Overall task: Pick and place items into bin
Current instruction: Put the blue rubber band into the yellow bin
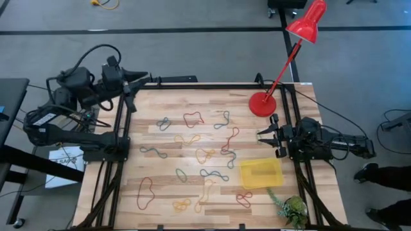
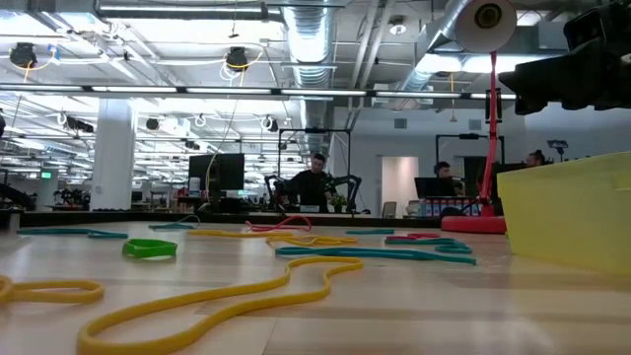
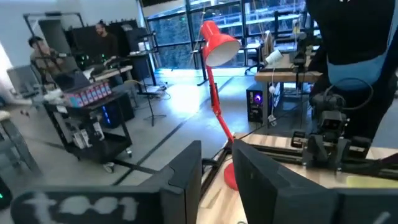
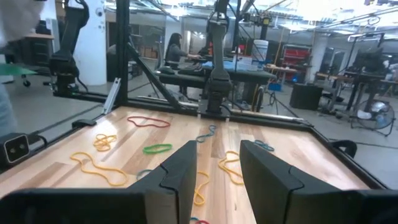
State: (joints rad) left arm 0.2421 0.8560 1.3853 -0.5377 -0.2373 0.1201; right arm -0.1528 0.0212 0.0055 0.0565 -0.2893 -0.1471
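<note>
Rubber bands [image 1: 205, 154] lie scattered flat over the middle of the wooden counter [image 1: 148, 106], none in the bin [image 1: 261, 173]. Bin sits near the counter's right side, just in front of the right gripper [image 1: 264, 135], long axis running left-right in the high view; looks empty through the translucent yellow, though that's hard to confirm. In the low view only its near wall shows [image 2: 572, 212], cut off at the frame edge.

Band axes vary: the red loop [image 1: 146, 192] at front left runs front-to-back, the red one [image 1: 192, 119] near the back is squat, and a yellow one [image 2: 227, 304] snakes across the low view foreground. Several overlap in the middle (can't separate individual loops there). Small tangle of yellow [image 1: 182, 205] at the front edge.

Right gripper is at the right edge of the counter, fingers [image 4: 180, 171] spread apart, holding nothing, pointing across the counter toward the left. Left gripper [image 1: 142, 77] is parked off the back-left corner, clear of the bands; its fingers [image 3: 186, 168] are also apart, empty.

Red lamp [image 1: 282, 61] stands at the back right, base on the counter. Green plant sprig [image 1: 290, 206] sits at the front right corner, partly cut off.
</note>
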